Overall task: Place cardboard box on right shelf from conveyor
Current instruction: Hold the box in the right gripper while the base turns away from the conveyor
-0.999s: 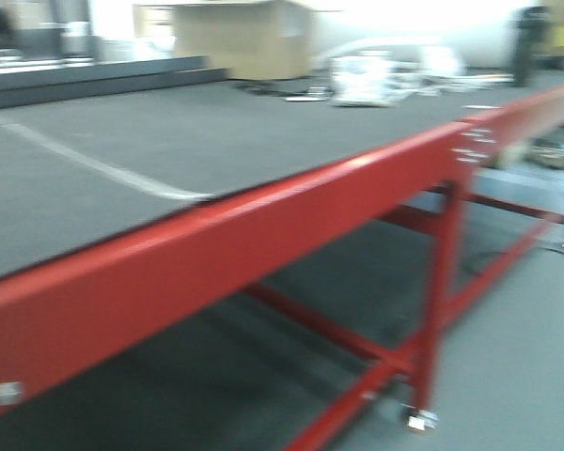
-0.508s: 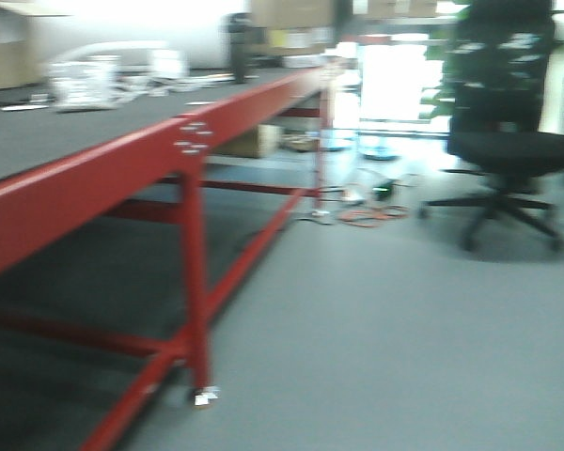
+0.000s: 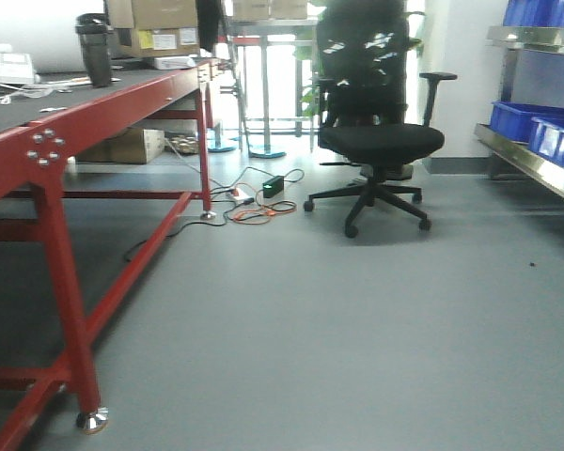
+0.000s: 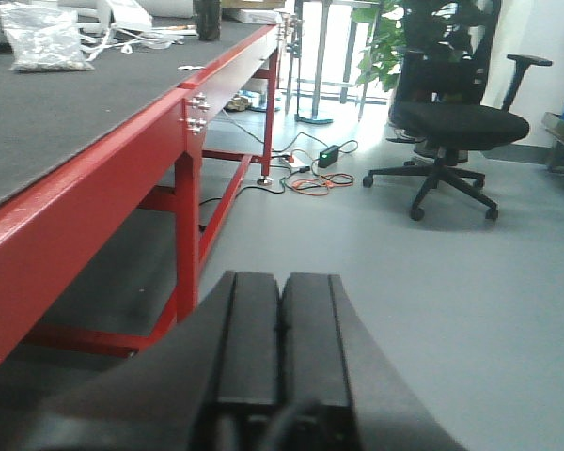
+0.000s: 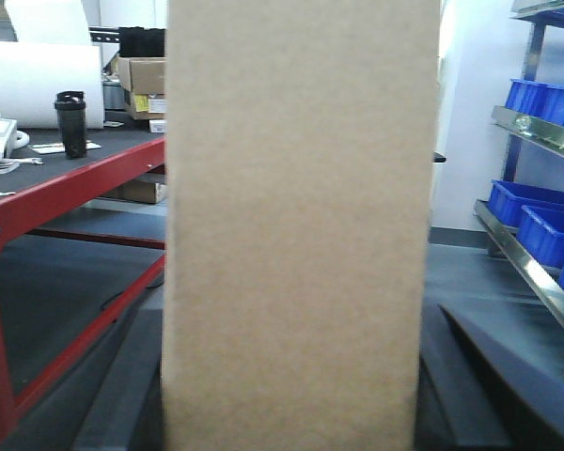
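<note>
Right wrist-mounted view has the cardboard box (image 5: 296, 225) standing tall between the fingers (image 5: 122, 395) of the right gripper (image 5: 296, 413), pinched by its two sides, with the right shelf (image 5: 531, 272) and its blue bins (image 5: 545, 235) beyond and to the right of the fingertips. The left gripper (image 4: 282, 329) has its fingers (image 4: 249, 338) pressed together on nothing. To carry well, I judge, hold the pinch firm, lift the box over the shelf at a stretch free of bins, and let go only once it rests there.
</note>
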### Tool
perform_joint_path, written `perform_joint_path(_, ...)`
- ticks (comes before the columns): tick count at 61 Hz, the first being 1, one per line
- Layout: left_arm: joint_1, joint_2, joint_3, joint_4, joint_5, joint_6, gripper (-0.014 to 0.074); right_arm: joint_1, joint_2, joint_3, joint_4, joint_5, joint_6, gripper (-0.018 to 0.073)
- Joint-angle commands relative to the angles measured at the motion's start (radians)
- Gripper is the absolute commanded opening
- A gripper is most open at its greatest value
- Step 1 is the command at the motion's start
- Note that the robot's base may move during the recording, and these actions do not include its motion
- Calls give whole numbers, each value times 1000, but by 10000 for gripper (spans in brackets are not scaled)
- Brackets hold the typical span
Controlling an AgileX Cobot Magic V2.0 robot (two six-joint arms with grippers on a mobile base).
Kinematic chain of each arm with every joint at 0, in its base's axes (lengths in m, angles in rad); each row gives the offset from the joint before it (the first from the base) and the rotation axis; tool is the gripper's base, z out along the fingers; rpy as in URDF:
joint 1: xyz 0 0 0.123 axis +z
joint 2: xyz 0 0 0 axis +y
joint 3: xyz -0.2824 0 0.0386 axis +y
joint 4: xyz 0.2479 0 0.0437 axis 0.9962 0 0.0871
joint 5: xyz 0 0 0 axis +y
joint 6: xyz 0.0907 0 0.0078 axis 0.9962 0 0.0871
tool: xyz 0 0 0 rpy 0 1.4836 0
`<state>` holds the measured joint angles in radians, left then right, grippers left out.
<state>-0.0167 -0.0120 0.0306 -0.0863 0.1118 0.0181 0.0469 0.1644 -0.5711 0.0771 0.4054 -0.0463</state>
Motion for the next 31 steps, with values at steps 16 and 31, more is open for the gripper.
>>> perform_joint_path(16,1,-10,-3,-5,-82,-3,-119,-9,17,-28,-5,-104,-7,74)
perform_joint_path(31,1,-10,-3,-5,-82,-3,-119,-9,17,-28,-5,-104,-7,74)
